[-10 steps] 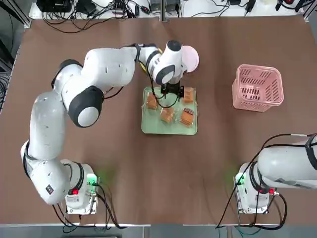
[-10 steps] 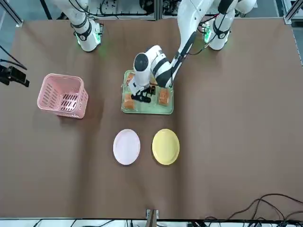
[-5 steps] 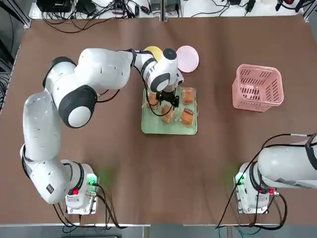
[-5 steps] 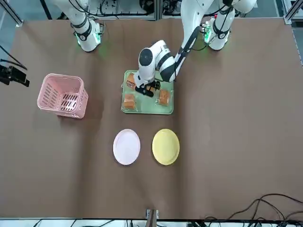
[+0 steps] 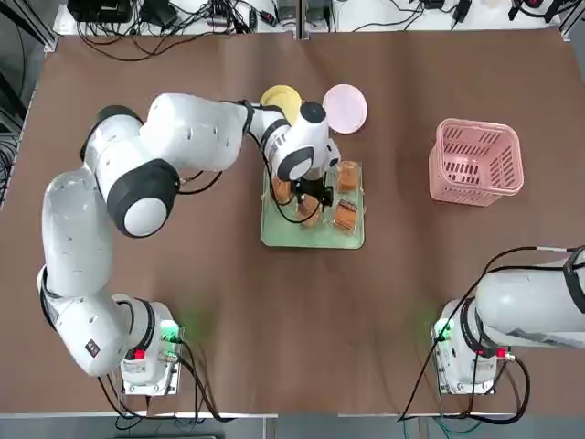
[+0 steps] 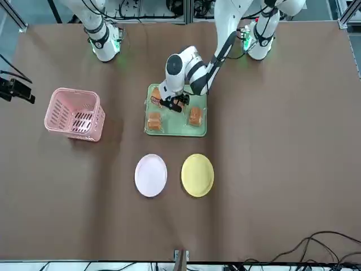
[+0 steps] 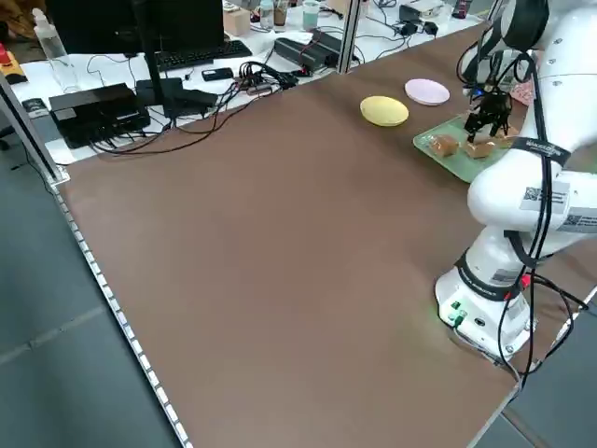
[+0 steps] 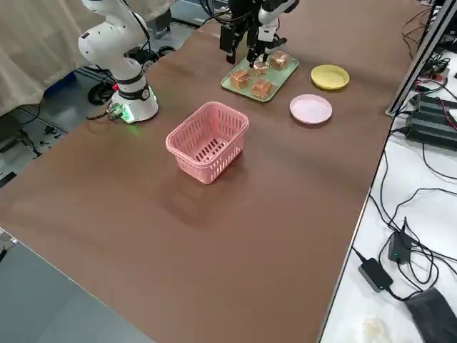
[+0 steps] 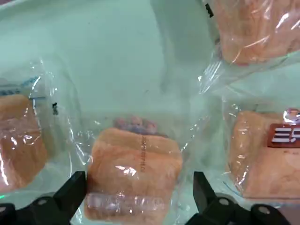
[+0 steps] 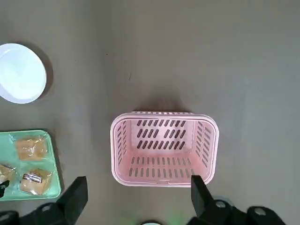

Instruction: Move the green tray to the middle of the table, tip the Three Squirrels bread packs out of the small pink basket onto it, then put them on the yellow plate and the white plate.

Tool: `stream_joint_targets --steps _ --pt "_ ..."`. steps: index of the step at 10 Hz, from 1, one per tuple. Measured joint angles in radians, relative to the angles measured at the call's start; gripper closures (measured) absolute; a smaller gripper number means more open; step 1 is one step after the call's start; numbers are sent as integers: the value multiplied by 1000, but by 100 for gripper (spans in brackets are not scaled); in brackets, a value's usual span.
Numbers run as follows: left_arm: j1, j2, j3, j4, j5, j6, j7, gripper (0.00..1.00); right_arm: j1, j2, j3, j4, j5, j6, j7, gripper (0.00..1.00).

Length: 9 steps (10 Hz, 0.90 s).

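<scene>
The green tray [image 5: 271,233] lies mid-table with several Three Squirrels bread packs on it. My left gripper [image 5: 312,195] hangs open just over the tray. In the left wrist view its fingertips [image 9: 70,190] straddle one bread pack [image 9: 133,171] without touching it, and other packs [image 9: 267,154] lie around. The small pink basket [image 5: 475,162] stands upright and empty to the right of the tray. Beyond the tray sit the yellow plate [image 5: 279,97] and the white plate [image 5: 347,107], both bare. My right gripper [image 10: 138,201] is open and looks down on the basket [image 10: 164,147] from high above.
The right arm [image 5: 539,306] is folded back near its base at the near right corner. Cables and equipment lie past the table's far edge. Bare brown table [image 5: 311,320] stretches between the tray and the arm bases.
The left gripper has moved from the tray's far edge toward its middle and come down over one pack. The yellow plate, hidden under the arm a second ago, now shows. The right arm has not moved.
</scene>
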Motion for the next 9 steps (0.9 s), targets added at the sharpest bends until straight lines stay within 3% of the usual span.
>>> stream_joint_targets --steps 2,4,7,8,9 --pt "1 14 0 -28 0 53 0 4 0 0 0 0 0 0 0 3" --pt "1 18 0 -28 0 61 0 15 0 0 0 0 0 0 0 3" --pt "1 9 -8 -23 0 64 0 55 0 0 0 0 0 -2 0 3" --pt "1 8 -9 -22 0 63 0 62 0 0 0 0 0 -2 0 3" --pt "7 6 -9 -23 0 48 0 63 0 0 0 0 0 -2 0 3"
